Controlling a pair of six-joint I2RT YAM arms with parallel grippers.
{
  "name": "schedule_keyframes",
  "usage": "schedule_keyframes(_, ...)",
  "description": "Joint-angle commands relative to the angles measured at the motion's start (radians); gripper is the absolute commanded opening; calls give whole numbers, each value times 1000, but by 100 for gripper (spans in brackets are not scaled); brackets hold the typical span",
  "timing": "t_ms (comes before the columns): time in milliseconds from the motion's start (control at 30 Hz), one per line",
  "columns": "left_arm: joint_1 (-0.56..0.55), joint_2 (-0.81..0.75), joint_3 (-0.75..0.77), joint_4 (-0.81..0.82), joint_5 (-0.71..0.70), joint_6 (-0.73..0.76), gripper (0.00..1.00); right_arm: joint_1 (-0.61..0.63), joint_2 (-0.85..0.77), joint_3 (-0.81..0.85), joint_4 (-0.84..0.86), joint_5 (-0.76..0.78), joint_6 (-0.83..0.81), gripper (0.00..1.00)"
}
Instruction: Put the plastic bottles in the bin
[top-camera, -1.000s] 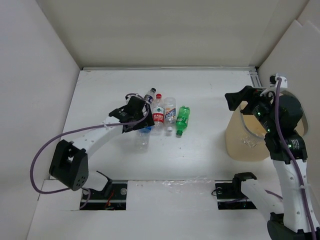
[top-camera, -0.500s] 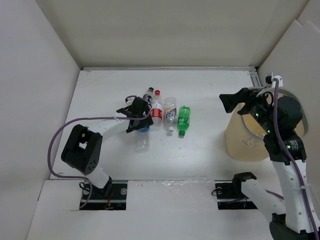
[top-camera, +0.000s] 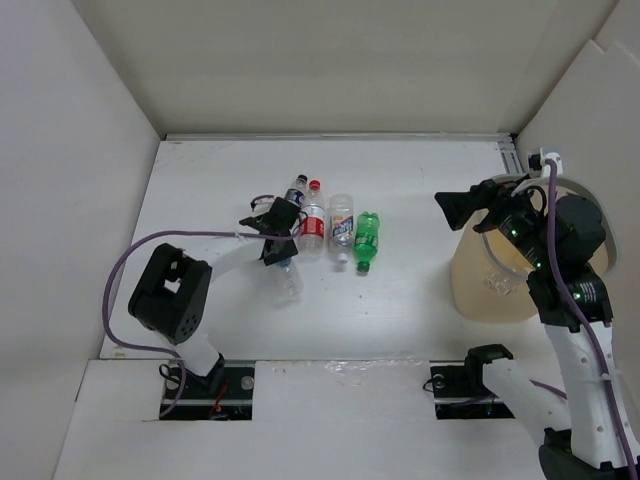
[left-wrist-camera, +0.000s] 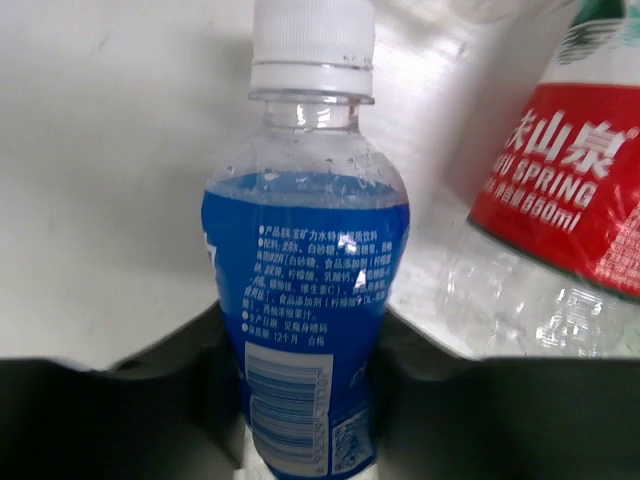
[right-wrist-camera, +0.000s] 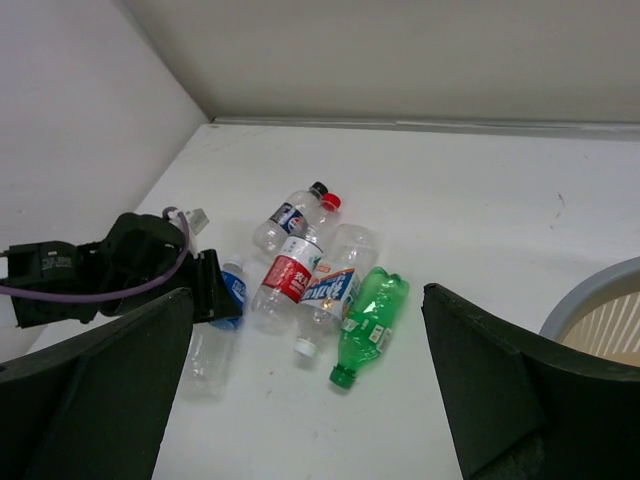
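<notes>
Left arm (top-camera: 170, 300) folded in | left gripper (top-camera: 278, 244) clamps blue-label bottle (left-wrist-camera: 305, 300) | right gripper (top-camera: 462, 207) wide open, empty, beside bin (top-camera: 470, 290), contents unclear

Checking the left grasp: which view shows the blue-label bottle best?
Left wrist: the blue-label bottle fills the frame between the left fingers. Top external shows only a blue sliver; right wrist shows it small.

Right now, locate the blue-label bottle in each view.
Top external: blue-label bottle left of centre, mostly under the left gripper.
Left wrist: bottle at centre, between the gripper's fingers.
Right wrist: bottle lower left, by the gripper.
Shared landmark: the red-label bottle lying beside it.
</notes>
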Motion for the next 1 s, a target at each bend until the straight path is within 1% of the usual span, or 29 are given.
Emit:
schedule_keyframes(0,-62,-138,41,-206,-112,-102,0,17,-12,5,61,-55,-15,100)
schedule_keyframes(33,-80,-180,63,-285,-185,-125,0,17,-12,5,76,-89,-15,100)
schedule_keyframes(67,-99,-256,90,-329,-224,-148,0,17,-12,5,87,-113,-15,100)
schedule_keyframes(100,-131,-292,151,-364,-262,-179,0,17,0,5,118,-147,-15,100)
schedule_keyframes(133,-145,-322,187,-395,-316,-179,0,17,16,-9,141,-194,-15,100)
schedule_keyframes(167,-159,-350,222,-413,-331,-179,0,17,25,-20,165,-295,-15,100)
schedule_keyframes(200,-184,-407,279,-400,-332,-150,0,29,49,-20,228,-346,5,100)
schedule_keyframes(233,-195,-428,303,-377,-332,-71,0,38,63,-32,259,-391,16,100)
schedule_keyframes(267,-206,-450,325,-298,-285,-26,0,69,78,-32,276,-438,16,100)
schedule_keyframes(300,-206,-491,339,-247,-258,17,0,89,95,-23,288,-449,27,100)
schedule_keyframes(333,-217,-510,339,-193,-226,55,0,112,127,-9,319,-449,27,100)
schedule_keyframes(367,-217,-525,351,-133,-156,91,0,136,144,-9,333,-449,27,100)
schedule_keyframes(400,-217,-534,365,-40,-131,143,0,191,161,6,349,-449,27,100)
schedule_keyframes(467,-217,-534,417,43,-68,189,0,242,207,20,385,-420,16,100)
schedule_keyframes(500,-217,-544,432,126,8,213,0,265,221,29,403,-407,16,100)
schedule_keyframes(567,-217,-544,472,188,76,255,0,319,270,29,472,-416,25,100)
schedule_keyframes(600,-217,-535,482,218,137,267,0,334,285,40,500,-428,37,100)
schedule_keyframes(633,-217,-534,494,256,162,267,0,362,301,52,521,-452,37,100)
schedule_keyframes(767,-217,-504,532,315,254,300,0,413,347,62,639,-488,91,100)
schedule_keyframes(800,-217,-504,532,333,280,309,0,413,362,62,693,-503,115,100)
schedule_keyframes(900,-217,-513,506,402,365,309,0,442,394,80,744,-492,140,100)
schedule_keyframes(967,-217,-513,483,450,410,290,0,456,425,94,753,-439,151,100)
